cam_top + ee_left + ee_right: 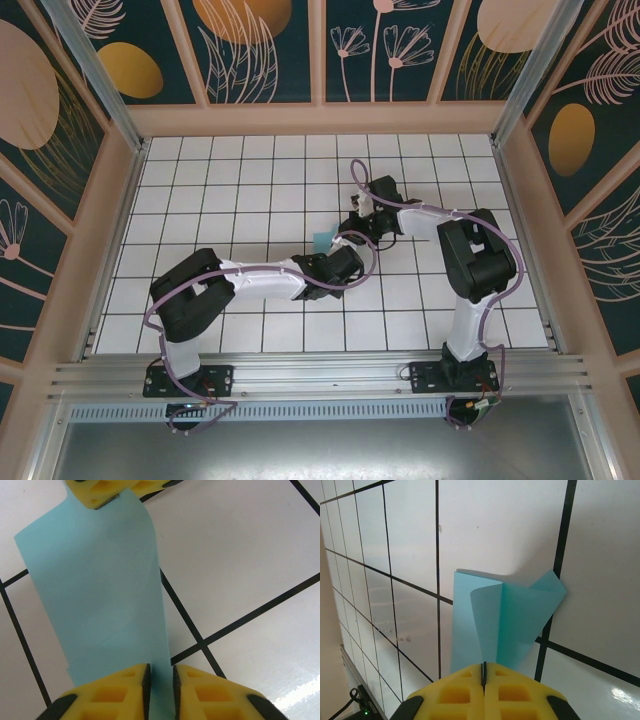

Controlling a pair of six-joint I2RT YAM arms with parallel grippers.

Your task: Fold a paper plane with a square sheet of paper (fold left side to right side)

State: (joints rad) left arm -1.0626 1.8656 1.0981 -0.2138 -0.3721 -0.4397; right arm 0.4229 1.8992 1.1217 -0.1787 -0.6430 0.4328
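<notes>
The square sheet of paper (322, 240) is turquoise-blue and curled over, part of it lifted off the white tiles at mid-table. My right gripper (483, 667) is shut on its near edge, and the sheet (505, 625) rises from the closed jaws in a loose roll. My left gripper (159, 672) stands with a narrow gap between its pads, and the edge of the sheet (100, 590) runs down into that gap. The right gripper's yellow fingers (100, 492) hold the sheet's far end. From above, the left gripper (335, 250) and the right gripper (348, 228) meet at the paper.
The floor is a white tile grid with black lines (250, 200). Wooden-framed patterned walls (320, 115) close it in at the back and sides. A metal rail (320, 375) carrying both arm bases runs along the near edge.
</notes>
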